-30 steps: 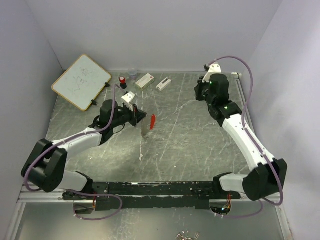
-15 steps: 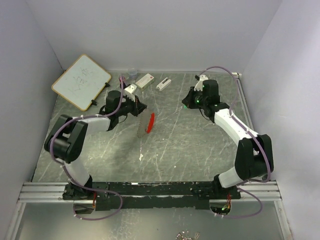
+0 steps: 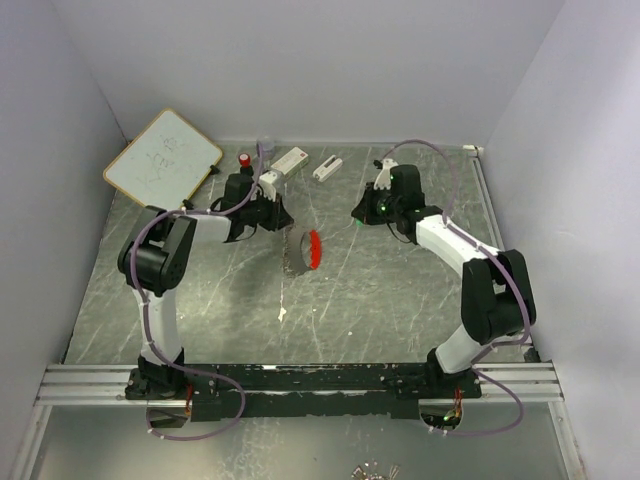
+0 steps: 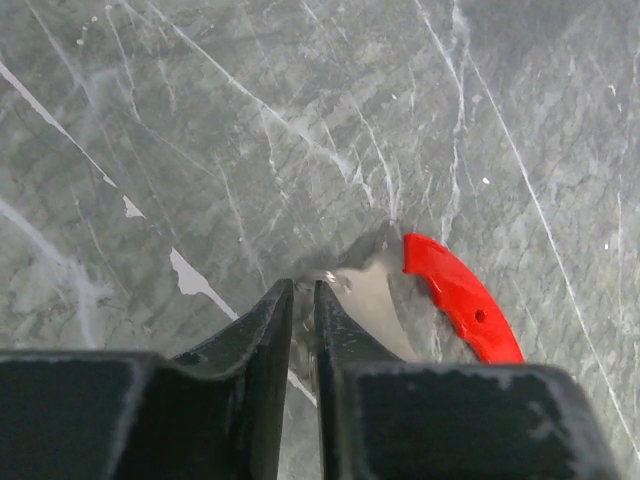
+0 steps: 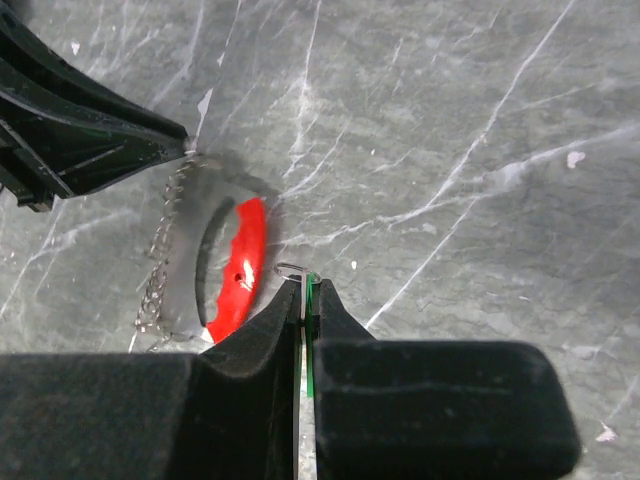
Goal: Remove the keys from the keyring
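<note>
Over the grey table point(image 3: 400, 300), left gripper point(image 4: 303, 290) releases the probably limp keyring point(image 5: 172, 200); right gripper point(image 5: 303, 285) clamps the light green key point(image 5: 308, 320) head.

Both arms are made in the same way: the left arm point(image 3: 160, 325) and the right arm point(image 3: 447, 243) have smooth white shell links between rounded black joint housings. A thin mauve cable point(image 3: 425, 144) runs along each arm in loose loops, and more of it hangs under the black base rail point(image 3: 320, 379). The left gripper point(image 4: 303, 288) and the right gripper point(image 5: 303, 283) have matte black fingers point(image 4: 262, 335), which narrow from a blocky black body to thin tips.
</note>
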`<state>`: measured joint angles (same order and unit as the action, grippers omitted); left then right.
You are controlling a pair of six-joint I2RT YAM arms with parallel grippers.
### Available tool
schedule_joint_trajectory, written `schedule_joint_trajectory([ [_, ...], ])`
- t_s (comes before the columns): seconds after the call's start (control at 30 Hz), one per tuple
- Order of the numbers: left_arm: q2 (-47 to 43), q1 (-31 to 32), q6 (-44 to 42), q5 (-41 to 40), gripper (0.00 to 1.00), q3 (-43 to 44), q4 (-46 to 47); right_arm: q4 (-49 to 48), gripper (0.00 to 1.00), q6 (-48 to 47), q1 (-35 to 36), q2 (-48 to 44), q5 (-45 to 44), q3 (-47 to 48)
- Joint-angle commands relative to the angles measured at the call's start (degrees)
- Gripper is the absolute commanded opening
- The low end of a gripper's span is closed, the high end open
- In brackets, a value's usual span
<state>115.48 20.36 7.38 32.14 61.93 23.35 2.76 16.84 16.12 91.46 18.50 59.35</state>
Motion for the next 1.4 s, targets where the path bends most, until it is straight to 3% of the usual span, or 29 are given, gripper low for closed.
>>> schedule_joint_trajectory([
  [0.0,-4.3,0.1,-5.9,-2.2,0.35,2.7,-9.3,-2.0,0.0,-1.1,1.4,1.9,0.6,-0.1],
  [0.1,-6.9,0.0,-7.8,-5.7,0.55,2.3,-12.8,-2.3,0.0,-1.2,2.4,3.5,0.4,0.4],
  [0.47,-14.1,0.0,-7.5,-11.9,0.56,-3.4,-12.6,-0.6,0.0,-1.1,3.0,10.6,-5.5,2.5],
  [0.53,-15.8,0.0,-6.8,-11.9,0.6,-5.3,-11.2,0.4,0.0,-0.8,3.1,11.5,-6.0,2.3],
  [0.6,-17.7,0.0,-6.2,-12.4,0.68,-6.8,-10.4,0.5,0.0,-0.2,3.1,12.0,-6.6,1.2],
  [0.7,-20.1,0.0,-5.8,-12.8,0.96,-8.5,-9.7,0.7,0.0,0.3,3.0,12.6,-7.4,-0.1],
  [0.73,-20.8,0.0,-5.6,-12.9,0.99,-9.1,-9.6,0.9,0.03,0.4,3.1,12.8,-7.6,-0.2],
  [0.97,-25.6,0.0,-3.7,-14.9,1.0,-13.2,-8.4,0.6,0.21,1.3,3.1,14.4,-8.1,-1.6],
  [1.13,-27.2,0.0,-3.0,-15.5,1.0,-15.7,-8.8,-0.7,0.41,1.3,3.0,14.8,-9.1,-3.6],
  [1.37,-31.3,0.0,-2.3,-15.7,1.0,-18.8,-7.7,-3.8,0.51,0.2,3.1,8.3,-11.7,-6.4],
])
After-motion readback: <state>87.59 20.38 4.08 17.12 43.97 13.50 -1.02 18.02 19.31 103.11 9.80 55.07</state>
